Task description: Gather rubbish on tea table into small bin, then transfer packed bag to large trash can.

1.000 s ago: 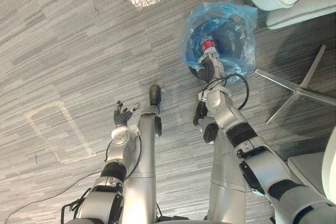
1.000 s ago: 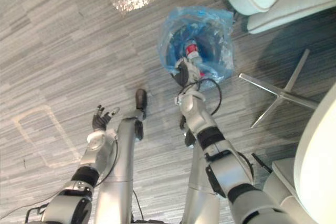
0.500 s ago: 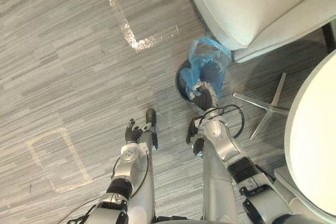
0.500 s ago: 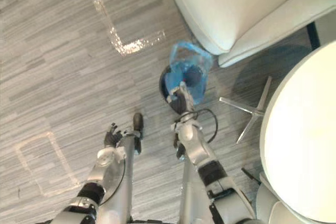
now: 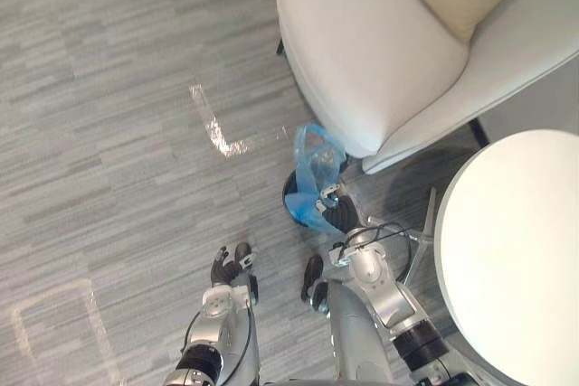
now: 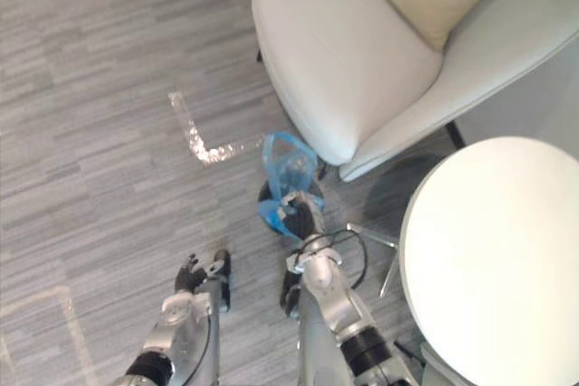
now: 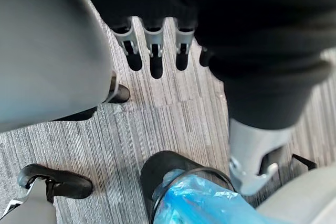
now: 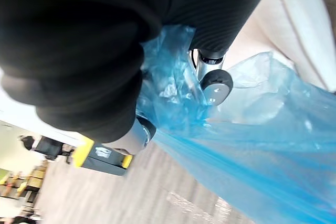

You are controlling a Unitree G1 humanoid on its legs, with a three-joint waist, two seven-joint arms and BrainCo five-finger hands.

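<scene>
Right hand (image 5: 336, 216) clenched on the gathered neck of the blue bag (image 5: 314, 160), whose body sits in the small black bin (image 5: 289, 201) on the floor beside the armchair (image 5: 380, 61) and near the round table (image 5: 516, 250); a grip at the mouth probably serves to close the load and lift it clear for the large can; left hand (image 5: 221, 270) hangs apart, fingers straight and empty. A second earlier the bag's mouth lay spread wide over the bin; now it is a narrow upright bunch; the camera itself has pulled back.
</scene>
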